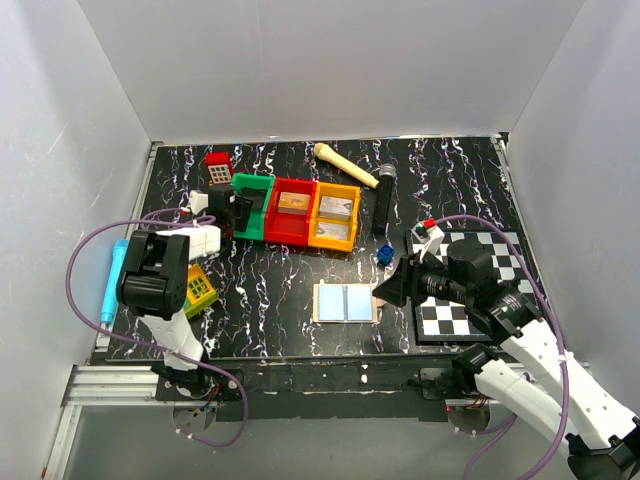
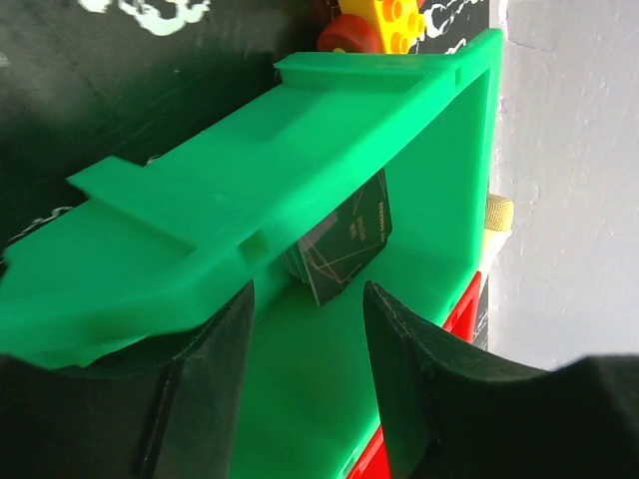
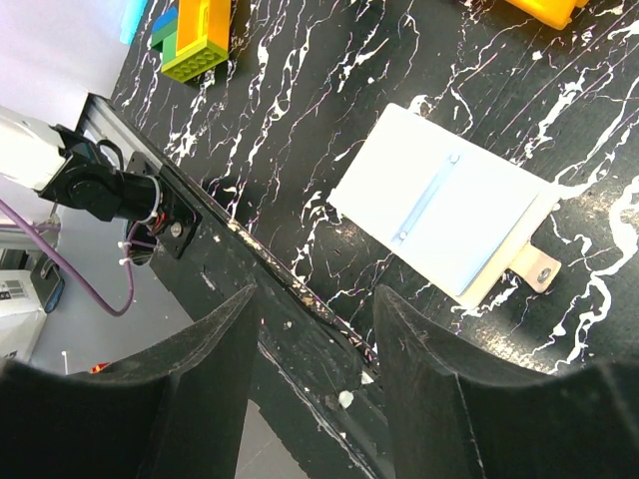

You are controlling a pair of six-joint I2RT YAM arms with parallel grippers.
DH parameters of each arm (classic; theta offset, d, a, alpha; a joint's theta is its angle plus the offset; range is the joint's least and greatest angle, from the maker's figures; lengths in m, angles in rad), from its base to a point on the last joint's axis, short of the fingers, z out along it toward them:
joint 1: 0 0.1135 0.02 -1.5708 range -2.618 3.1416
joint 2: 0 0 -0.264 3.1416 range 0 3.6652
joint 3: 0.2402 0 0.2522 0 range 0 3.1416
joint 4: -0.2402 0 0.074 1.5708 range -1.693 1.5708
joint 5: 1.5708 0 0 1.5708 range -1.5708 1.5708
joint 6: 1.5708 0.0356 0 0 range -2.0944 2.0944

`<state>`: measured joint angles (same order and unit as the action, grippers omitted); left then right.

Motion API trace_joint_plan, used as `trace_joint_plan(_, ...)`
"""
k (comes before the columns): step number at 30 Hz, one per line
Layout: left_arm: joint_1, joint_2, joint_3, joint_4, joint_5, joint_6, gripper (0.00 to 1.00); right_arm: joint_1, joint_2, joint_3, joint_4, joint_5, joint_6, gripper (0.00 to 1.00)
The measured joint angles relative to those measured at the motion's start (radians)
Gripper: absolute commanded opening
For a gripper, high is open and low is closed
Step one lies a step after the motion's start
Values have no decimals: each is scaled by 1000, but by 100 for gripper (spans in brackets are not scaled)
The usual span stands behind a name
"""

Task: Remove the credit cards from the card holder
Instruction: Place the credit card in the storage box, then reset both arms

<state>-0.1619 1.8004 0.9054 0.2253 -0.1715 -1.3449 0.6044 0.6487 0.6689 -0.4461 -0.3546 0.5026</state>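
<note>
**Left wrist view.** Just ahead of the left claw, a dark card leans inside the green bin. The bin's wall hides the card's upper left part, and its print is too blurred to read. To the claw's right, only a sliver of the red bin shows. Farther ahead, the top edge cuts off a yellow brick.

**Right wrist view.** Ahead of the right claw, the card holder lies open. What its panels contain cannot be told. The top edge cuts off the orange bin.
</note>
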Motion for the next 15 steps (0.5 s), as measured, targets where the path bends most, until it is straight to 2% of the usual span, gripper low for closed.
trace_joint_plan(9, 9, -166, -64, -61, 23, 58, 53, 0, -1, 0, 0, 1, 0, 57)
trace_joint_plan(15, 5, -366, -103, -77, 75, 130, 55, 0, -12, 0, -5, 22, -5, 57)
